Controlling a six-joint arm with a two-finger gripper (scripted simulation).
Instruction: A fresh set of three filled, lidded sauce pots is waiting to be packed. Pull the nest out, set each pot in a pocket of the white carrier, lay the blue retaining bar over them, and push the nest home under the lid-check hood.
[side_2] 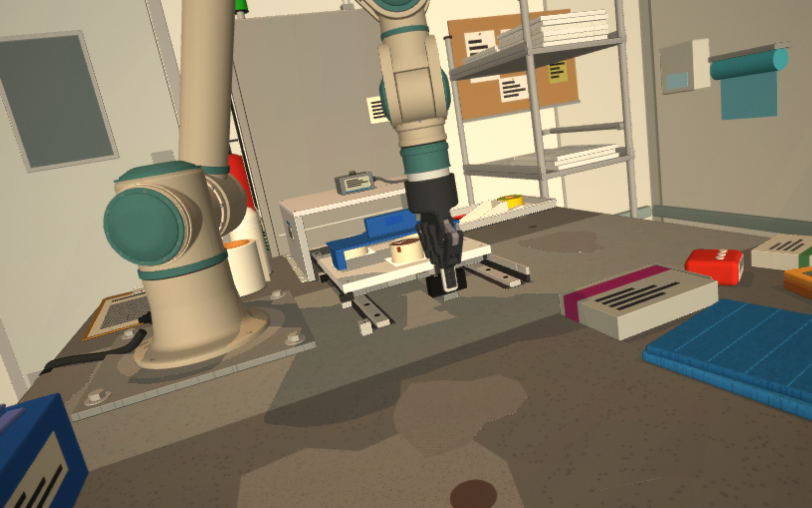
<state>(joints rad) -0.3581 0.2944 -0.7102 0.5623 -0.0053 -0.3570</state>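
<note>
The blue retaining bar lies across the white carrier, over the sauce pots. One pot shows in front of the bar with a dark lid; the others are hidden by the bar and my arm. The carrier sits on the nest, partly out on its rails in front of the grey lid-check hood. A black handle juts from the nest's front edge. My gripper reaches down over that edge and is closed on the handle.
A white tub stands left of the hood, behind my base. A flat box with a magenta band and a blue mat lie to the right. A red block sits farther right. A shelf rack stands behind.
</note>
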